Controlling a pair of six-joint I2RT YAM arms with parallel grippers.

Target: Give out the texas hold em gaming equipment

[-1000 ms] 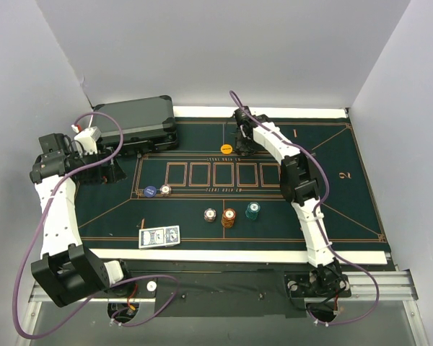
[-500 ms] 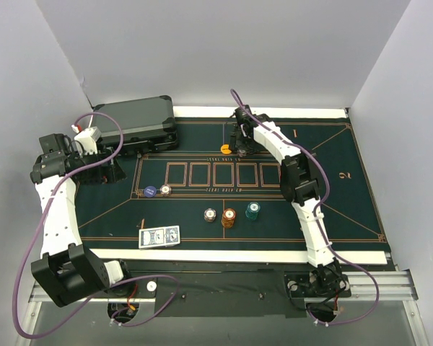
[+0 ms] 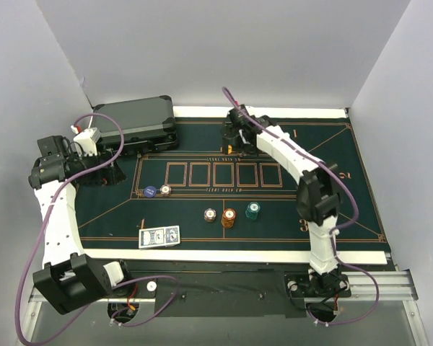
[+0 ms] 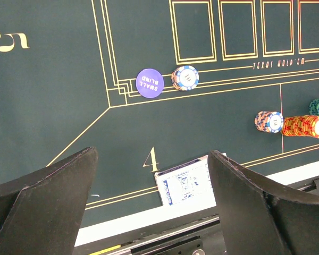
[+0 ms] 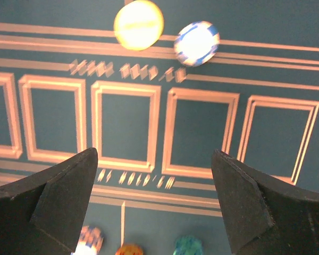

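Note:
A yellow disc (image 5: 139, 24) and a blue-and-white chip (image 5: 196, 43) lie side by side on the green felt mat (image 3: 332, 155), at its far middle. My right gripper (image 5: 154, 159) hovers above them, open and empty; from above it is at the mat's far middle (image 3: 234, 133). Three chip stacks stand mid-mat: pale (image 3: 211, 215), orange (image 3: 229, 217) and teal (image 3: 253, 210). A purple small-blind disc (image 4: 149, 83) and a chip stack (image 4: 185, 78) sit at the left. The blue-backed card deck (image 4: 186, 179) lies at the near edge. My left gripper (image 4: 152, 154) is open and empty, high over the mat's left end.
A dark grey hard case (image 3: 133, 124) lies at the back left, just behind the left gripper. Grey walls close in the back and both sides. A white strip (image 3: 274, 254) borders the mat's near edge, with the arm bases in front of it.
The right jaws have opened wide and the right gripper has lifted and shifted slightly toward the back, its elbow swinging right. The left arm has barely moved.

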